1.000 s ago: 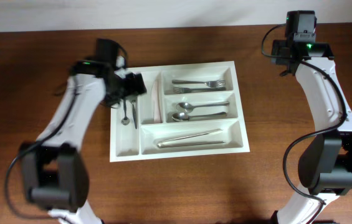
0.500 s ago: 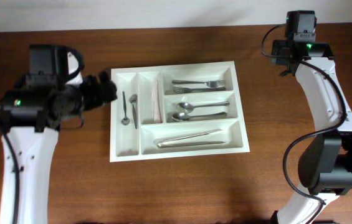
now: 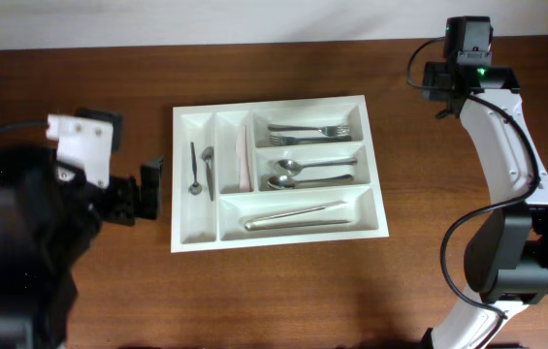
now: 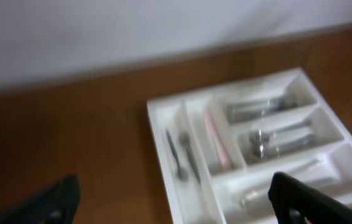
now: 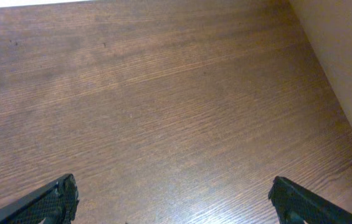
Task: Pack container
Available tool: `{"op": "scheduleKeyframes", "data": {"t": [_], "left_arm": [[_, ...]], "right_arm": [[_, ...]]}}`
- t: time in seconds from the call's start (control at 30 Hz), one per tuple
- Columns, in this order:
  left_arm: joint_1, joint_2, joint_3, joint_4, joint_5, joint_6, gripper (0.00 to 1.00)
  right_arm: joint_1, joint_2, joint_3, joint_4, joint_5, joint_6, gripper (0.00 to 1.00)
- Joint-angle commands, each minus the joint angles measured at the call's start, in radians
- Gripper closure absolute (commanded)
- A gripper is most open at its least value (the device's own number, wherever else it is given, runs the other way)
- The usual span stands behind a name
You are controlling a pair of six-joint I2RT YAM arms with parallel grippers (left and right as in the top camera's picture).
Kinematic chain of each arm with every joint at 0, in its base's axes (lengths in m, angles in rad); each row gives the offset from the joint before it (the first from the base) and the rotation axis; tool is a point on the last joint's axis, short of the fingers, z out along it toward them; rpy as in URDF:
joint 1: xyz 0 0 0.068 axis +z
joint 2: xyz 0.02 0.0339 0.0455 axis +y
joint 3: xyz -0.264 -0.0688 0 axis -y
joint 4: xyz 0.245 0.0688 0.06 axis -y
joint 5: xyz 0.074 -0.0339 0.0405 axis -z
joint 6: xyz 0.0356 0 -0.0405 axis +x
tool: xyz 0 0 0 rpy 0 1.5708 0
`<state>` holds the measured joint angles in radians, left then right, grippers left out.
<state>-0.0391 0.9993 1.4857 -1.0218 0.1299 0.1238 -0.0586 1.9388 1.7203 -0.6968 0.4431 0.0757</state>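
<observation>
My left pincer [image 4: 176, 205] is released: its dark fingertips [image 4: 57, 199] sit in the lower left and lower right corners of the blurred wrist view, wide apart, with nothing between them. From overhead it hangs over the brown wooden table [image 3: 89, 281], just left of the large white rectangular cutlery tray [image 3: 196, 225], not touching it. The tray lies in the middle of the overhead frame. Its leftmost narrow compartment holds two small silver spoons [image 3: 196, 173] and the next one a pale pink utensil [image 3: 244, 155]. On the right, long silver pieces [image 3: 293, 215] lie in the lowest compartment, silver spoons [image 3: 312, 173] in the middle one and silver forks [image 3: 307, 130] in the top one. My right pincer [image 5: 176, 202], at the upper right of the overhead frame, is well apart from the tray. It is also released, with bare wood between its fingertips.
</observation>
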Motion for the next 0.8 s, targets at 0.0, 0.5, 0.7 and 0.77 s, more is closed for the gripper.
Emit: {"op": "scheduleKeyframes", "data": {"t": [0.0,0.5,0.7,0.77], "left_arm": [[-0.006,-0.188,-0.253,0.166,0.085,0.111,0.01],[-0.006,-0.793,-1.072,0.558,0.166,0.11,0.01],[-0.007,-0.915,-1.198,0.558,0.163,0.109,0.01],[-0.006,-0.954,-1.228,0.559,0.109,0.041,0.01]], "right_arm": [[-0.008,-0.005,0.006,0.0,0.005,0.008,0.01],[-0.008,-0.005,0.006,0.0,0.005,0.008,0.01],[-0.008,-0.005,0.006,0.0,0.005,0.008,0.01],[-0.008,-0.005,0.006,0.0,0.005,0.008,0.01]]}}
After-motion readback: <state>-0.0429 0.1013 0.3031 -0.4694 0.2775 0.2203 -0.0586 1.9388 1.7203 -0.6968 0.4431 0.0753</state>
